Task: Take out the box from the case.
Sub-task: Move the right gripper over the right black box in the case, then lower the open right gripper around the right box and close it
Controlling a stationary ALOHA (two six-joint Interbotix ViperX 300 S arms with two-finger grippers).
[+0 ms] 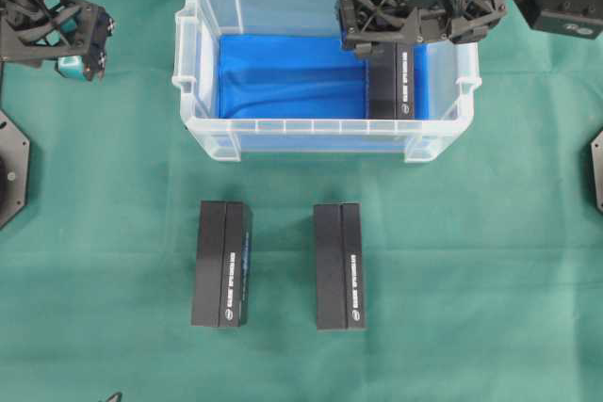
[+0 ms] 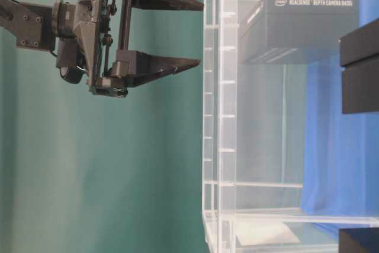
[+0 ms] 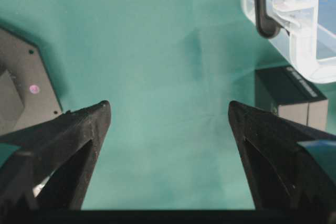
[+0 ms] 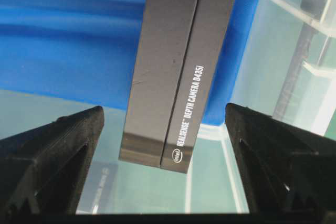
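A clear plastic case point(image 1: 443, 143) with a blue cloth point(image 1: 283, 77) lining its bottom sat on a bench point(image 1: 471, 280) covered in green fabric. One black box point(image 1: 394, 82) lay inside the case, on the cloth against the right-hand wall as seen from overhead. Its printed side read "RealSense Depth Camera D435i".

The right end effector point(image 4: 165, 124) hung above that box inside the case's outline. Its two black fingers point(image 4: 58, 150) stood wide apart, one on each side of the box in the wrist view. Nothing was held between them, and the fingers looked clear of the box, though whether the tips touched anything below could not be told.

The left end effector point(image 1: 80, 44) hovered over the bare green cover, to the left of the case and well apart from it. Its fingers point(image 3: 68, 135) were also spread wide and held nothing.

Two more black boxes lay on the bench in front of the case, outside it: a left one point(image 1: 222, 264) and a right one point(image 1: 339, 265), side by side with a gap between them.
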